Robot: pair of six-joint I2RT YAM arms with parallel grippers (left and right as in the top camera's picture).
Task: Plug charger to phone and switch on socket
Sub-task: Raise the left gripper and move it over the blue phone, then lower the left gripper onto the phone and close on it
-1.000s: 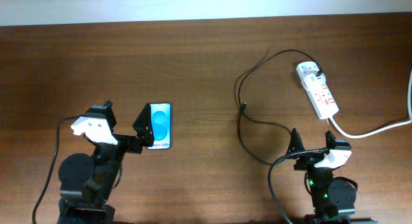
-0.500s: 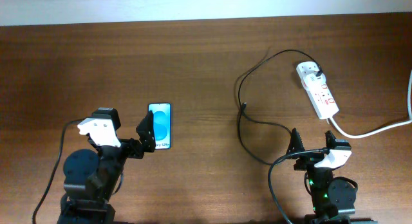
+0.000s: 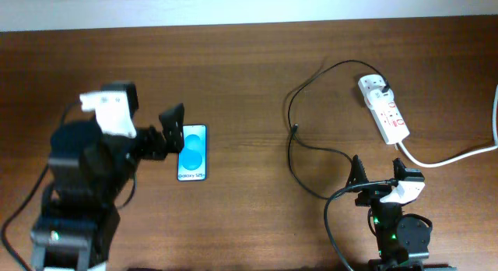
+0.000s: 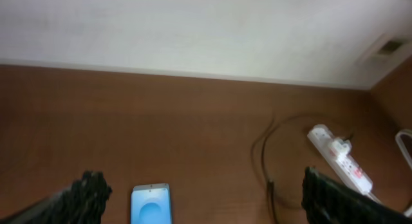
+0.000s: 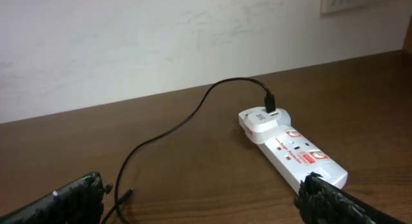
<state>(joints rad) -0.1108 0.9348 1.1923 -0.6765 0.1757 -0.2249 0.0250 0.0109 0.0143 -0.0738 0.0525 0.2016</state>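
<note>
We see a table (image 3: 233, 76) of brown wood grain, smooth with a faint satin sheen. The phone (image 3: 193, 153) has a glossy screen. The socket (image 5: 293, 153) is smooth white plastic, and the charger (image 5: 203, 102) is matt black, probably rubbery. The right arm's fingers (image 5: 64, 201) look rough and matt black.

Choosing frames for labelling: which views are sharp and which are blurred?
Overhead: sharp, the phone crisp-edged with a bright screen. Left wrist: soft throughout, phone and socket smeared. Right wrist: crisp on the socket and the charger.
</note>
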